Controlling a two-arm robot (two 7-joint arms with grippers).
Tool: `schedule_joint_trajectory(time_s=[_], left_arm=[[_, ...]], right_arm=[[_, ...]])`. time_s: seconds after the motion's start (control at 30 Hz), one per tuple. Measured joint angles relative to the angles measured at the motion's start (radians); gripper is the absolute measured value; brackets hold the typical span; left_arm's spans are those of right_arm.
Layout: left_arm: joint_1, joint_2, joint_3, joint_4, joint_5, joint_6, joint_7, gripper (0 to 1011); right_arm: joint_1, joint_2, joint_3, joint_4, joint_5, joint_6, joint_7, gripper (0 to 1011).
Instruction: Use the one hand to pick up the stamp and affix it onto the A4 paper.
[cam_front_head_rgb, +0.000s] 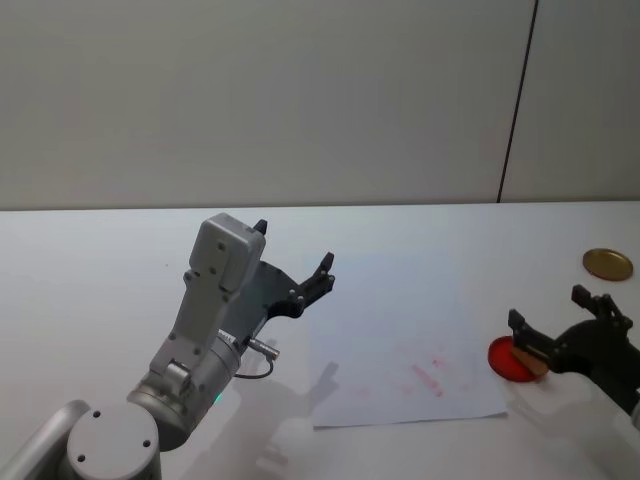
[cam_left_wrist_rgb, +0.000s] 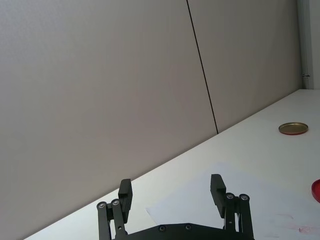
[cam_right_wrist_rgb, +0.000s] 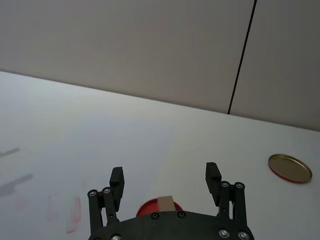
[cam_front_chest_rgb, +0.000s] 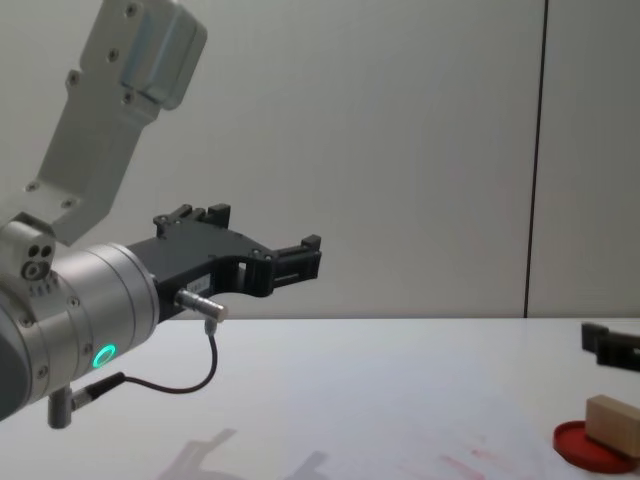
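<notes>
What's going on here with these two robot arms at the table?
The right gripper hangs open just above the wooden stamp, which sits on a red disc by the right edge of the A4 paper. Nothing is gripped yet. The paper carries faint red marks. The left gripper is held open in the air over the left side of the table, idle.

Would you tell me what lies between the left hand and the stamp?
In the head view, the A4 paper lies between the left hand and the stamp.
</notes>
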Motion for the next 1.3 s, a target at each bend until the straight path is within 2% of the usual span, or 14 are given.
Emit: schedule_joint_trajectory(time_s=[0.43,0.9,1.03,1.1,1.2,1.23,1.3], left_arm=[[0.0,0.0,0.0,0.0,0.0,0.0,0.0,993],[0.0,0.0,0.0,0.0,0.0,0.0,0.0,993],[0.0,0.0,0.0,0.0,0.0,0.0,0.0,993],[0.0,0.0,0.0,0.0,0.0,0.0,0.0,993],[0.0,0.0,0.0,0.0,0.0,0.0,0.0,993],[0.0,0.0,0.0,0.0,0.0,0.0,0.0,993],[0.0,0.0,0.0,0.0,0.0,0.0,0.0,993]], right_arm=[[0.014,0.026,0.011,0.063,-0.004,0.037,0.105,1001],[0.04,0.02,-0.001,0.119,-0.03,0.06,0.152,1000],[0.047,0.017,-0.003,0.133,-0.034,0.062,0.157,941],[0.051,0.015,-0.004,0.142,-0.036,0.063,0.158,868],[0.056,0.012,-0.006,0.151,-0.039,0.063,0.158,816],[0.057,0.012,-0.006,0.153,-0.039,0.063,0.158,761],[0.059,0.01,-0.007,0.158,-0.04,0.063,0.158,729]])
